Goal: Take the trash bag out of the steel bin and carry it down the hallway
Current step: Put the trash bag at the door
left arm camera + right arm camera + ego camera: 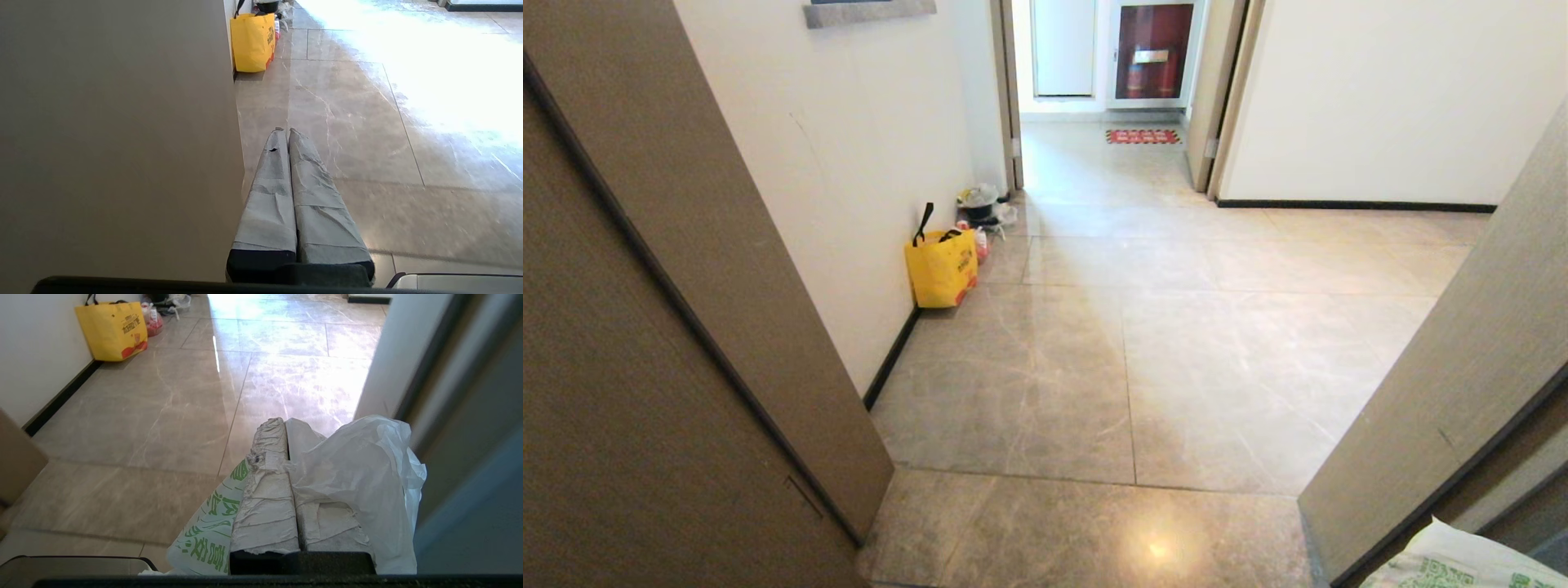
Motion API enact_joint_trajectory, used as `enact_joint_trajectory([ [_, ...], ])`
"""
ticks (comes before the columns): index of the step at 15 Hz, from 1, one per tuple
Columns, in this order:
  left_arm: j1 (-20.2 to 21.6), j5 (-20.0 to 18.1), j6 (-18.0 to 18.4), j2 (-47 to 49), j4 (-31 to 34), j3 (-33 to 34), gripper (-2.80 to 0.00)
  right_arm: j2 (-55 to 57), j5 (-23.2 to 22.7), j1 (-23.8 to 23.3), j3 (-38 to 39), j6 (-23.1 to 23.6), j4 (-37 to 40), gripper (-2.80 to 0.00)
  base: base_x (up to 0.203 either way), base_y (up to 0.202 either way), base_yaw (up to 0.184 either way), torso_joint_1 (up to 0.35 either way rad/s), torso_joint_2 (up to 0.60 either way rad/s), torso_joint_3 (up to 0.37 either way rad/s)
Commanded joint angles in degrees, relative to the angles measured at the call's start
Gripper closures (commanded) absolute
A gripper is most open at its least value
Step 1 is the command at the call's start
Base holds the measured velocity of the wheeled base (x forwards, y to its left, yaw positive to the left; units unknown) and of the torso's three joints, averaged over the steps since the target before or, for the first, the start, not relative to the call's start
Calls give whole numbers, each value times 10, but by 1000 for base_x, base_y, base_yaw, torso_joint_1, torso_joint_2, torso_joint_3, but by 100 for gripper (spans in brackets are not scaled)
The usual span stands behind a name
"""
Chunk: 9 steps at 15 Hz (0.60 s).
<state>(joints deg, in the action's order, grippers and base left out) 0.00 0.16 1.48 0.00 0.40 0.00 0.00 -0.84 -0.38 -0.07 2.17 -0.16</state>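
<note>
Right claw: the right claw (286,424) is clenched tight, its taped fingers (267,490) pinching the trash bag (359,477), whose thin white plastic bunches over one finger and hangs down beside both.
Trash bag: white and crinkly with green print; in the head view only a corner of it (1454,563) peeks in at the lower right, just beside the door frame (1445,392) on that side.
Left claw: the left claw (286,130) is clenched too, fingers (269,196) pressed together with nothing between them, hanging close beside the brown door panel (114,134) on the robot's left.
Hallway: glossy beige-grey tiles (1094,367) stretch ahead through the doorway, white walls (849,163) with black baseboard (894,351) on either side, a bright glare across the floor.
Yellow tote: a yellow tote bag (942,265) with black handles stands against the left wall, touching the baseboard.
Behind the tote: a small heap of bags and a dark container (984,208) sits just beyond it, near the corner of the next door opening.
Far end: a red mat (1143,136) lies on the floor ahead, before a cabinet with a dark red panel (1152,49).
Steel bin: I cannot tell where it is; only a rounded dark-edged rim (73,565) shows at the edge of each wrist view, too little to name.
</note>
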Motion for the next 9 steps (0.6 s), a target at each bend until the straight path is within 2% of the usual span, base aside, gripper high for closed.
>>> enact_joint_trajectory([
  [1, 0, 0, 0, 0, 0, 0, 0, 0, 0, -1, 0, 0, 0, 0, 196, 0, 2, -6, 6, 2],
  [6, 0, -1, 0, 0, 3, 0, 0, 0, 0, -1, 1, 0, 0, 0, 189, 0, 1, 3, 3, 4],
  [7, 0, -1, -1, 0, 2, 0, 0, 0, 0, 0, 1, 0, 0, 0, 133, 0, 6, 3, 2, -2],
  [9, 0, -2, 0, 0, 2, 0, 0, 0, 0, 0, 0, 0, 0, 0, 0, 0, 0, 0, 0, 0],
])
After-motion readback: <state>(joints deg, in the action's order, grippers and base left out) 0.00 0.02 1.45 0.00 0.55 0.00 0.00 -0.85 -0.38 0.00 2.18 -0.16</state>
